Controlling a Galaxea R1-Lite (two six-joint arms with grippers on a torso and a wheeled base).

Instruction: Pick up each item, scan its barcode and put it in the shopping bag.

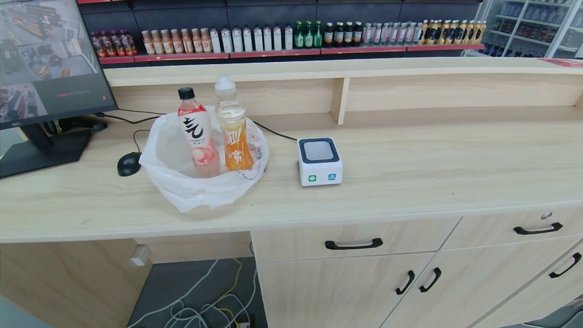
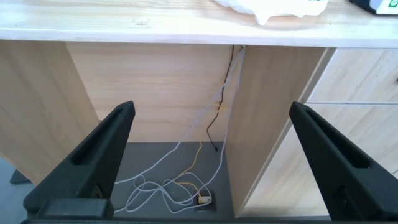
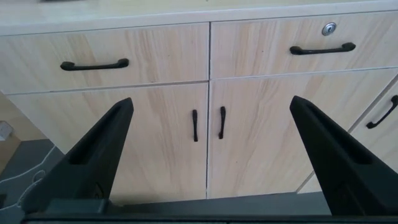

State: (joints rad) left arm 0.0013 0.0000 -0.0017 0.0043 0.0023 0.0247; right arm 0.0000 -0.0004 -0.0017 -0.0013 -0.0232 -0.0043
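A white plastic shopping bag [image 1: 182, 180] lies open on the wooden counter [image 1: 410, 173]; its edge [image 2: 273, 7] stops short of the counter lip. Two bottles stand upright inside it: a pink drink with a black cap [image 1: 196, 132] and an orange drink with a white cap [image 1: 233, 130]. A white barcode scanner box [image 1: 319, 161] with a dark window sits just right of the bag. My left gripper [image 2: 211, 168] is open at about counter height, facing the knee space under the counter. My right gripper [image 3: 211, 168] is open, in front of the cabinet doors [image 3: 208, 124].
A monitor [image 1: 45, 59] stands at the counter's left, with a black mouse [image 1: 129, 164] beside the bag. A raised shelf [image 1: 341, 73] runs along the counter's back. Drawers with black handles [image 1: 354, 245] lie below. Loose cables [image 2: 180, 186] cover the floor under the counter.
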